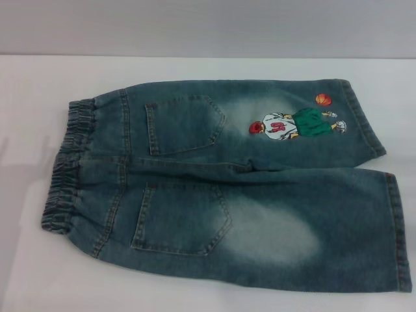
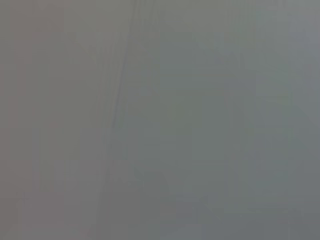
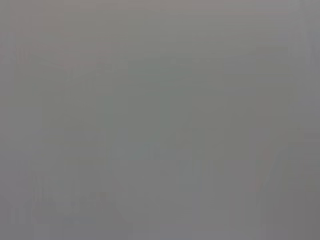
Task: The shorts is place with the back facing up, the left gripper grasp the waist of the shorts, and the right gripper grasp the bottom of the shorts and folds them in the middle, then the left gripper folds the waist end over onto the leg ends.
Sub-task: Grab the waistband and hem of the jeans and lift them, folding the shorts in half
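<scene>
The shorts (image 1: 227,188) lie spread flat on the white table (image 1: 195,65) in the head view, back side up with two back pockets showing. The waist (image 1: 68,166), a gathered elastic band, is at the left. The leg ends (image 1: 398,227) are at the right; the far leg carries a cartoon basketball player (image 1: 296,123) and a small orange ball patch (image 1: 323,99). Neither gripper appears in the head view. Both wrist views show only a plain grey field, with no shorts and no fingers.
White table surface surrounds the shorts on the left, far side and near-left corner. A grey wall (image 1: 208,26) rises behind the table's far edge. The near leg's hem reaches almost to the right edge of the head view.
</scene>
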Controlling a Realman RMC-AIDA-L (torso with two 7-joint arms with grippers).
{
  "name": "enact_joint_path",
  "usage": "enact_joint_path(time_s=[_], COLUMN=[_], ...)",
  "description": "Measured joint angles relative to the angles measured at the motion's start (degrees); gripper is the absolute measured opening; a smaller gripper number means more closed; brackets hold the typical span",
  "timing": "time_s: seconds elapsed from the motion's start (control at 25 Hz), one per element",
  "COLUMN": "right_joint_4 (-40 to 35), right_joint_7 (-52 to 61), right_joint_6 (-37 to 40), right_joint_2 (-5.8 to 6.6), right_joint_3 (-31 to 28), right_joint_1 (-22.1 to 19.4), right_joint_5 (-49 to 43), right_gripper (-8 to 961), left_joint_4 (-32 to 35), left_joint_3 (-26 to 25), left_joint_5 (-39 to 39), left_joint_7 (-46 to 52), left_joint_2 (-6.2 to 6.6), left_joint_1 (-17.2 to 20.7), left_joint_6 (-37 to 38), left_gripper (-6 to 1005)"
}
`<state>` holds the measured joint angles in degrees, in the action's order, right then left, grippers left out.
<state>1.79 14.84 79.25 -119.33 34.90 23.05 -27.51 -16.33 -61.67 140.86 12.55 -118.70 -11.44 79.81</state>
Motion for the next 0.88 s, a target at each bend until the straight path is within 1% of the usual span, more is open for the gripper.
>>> enact_joint_path(time_s=[0.2, 0.36, 0.48, 0.64, 0.72, 0.76, 0.8, 0.84, 0.88], right_joint_4=[1.3, 1.14, 0.69, 0.35, 0.15, 0.12, 0.06, 0.02, -0.01], right_joint_7=[-0.14, -0.17, -0.17, -0.17, -0.17, -0.17, -0.17, -0.17, -0.17], right_joint_6=[-0.24, -0.25, -0.24, -0.26, -0.53, -0.75, -0.98, -1.23, -1.8], right_joint_2=[0.12, 0.12, 0.21, 0.29, 0.32, 0.33, 0.36, 0.37, 0.37], right_joint_3=[-0.63, -0.63, -0.62, -0.34, -0.22, -0.25, -0.26, -0.27, -0.2], right_joint_1=[0.92, 1.88, 3.07, 3.33, 3.16, 3.05, 2.91, 2.79, 2.55], right_joint_5=[0.0, 0.0, 0.0, -0.19, -0.21, -0.2, -0.2, -0.17, -0.18], right_gripper=[702, 701, 701, 701, 702, 702, 702, 702, 702], left_joint_4=[0.02, -0.73, -0.83, -0.68, -0.68, -0.23, -0.12, -0.12, -0.05], left_joint_3=[-0.62, -1.79, -2.6, -2.64, -2.64, -2.33, -2.29, -2.29, -2.25], left_joint_5=[-0.04, -0.11, -0.11, 0.32, 0.32, 3.21, 4.7, 4.7, 9.76], left_joint_7=[0.08, 1.79, 4.32, 7.0, 7.0, 13.48, 15.91, 15.91, 22.33], left_joint_2=[0.28, 0.24, 0.22, 0.65, 0.65, 2.07, 2.77, 2.77, 4.85], left_joint_1=[-0.5, -0.71, -1.54, -3.2, -3.2, -5.52, -6.24, -6.24, -8.13], left_joint_6=[-1.81, -1.08, -1.03, -1.05, -1.05, -1.03, -1.07, -1.07, -1.17], left_gripper=[799, 797, 795, 793, 792, 791, 791, 790, 790])
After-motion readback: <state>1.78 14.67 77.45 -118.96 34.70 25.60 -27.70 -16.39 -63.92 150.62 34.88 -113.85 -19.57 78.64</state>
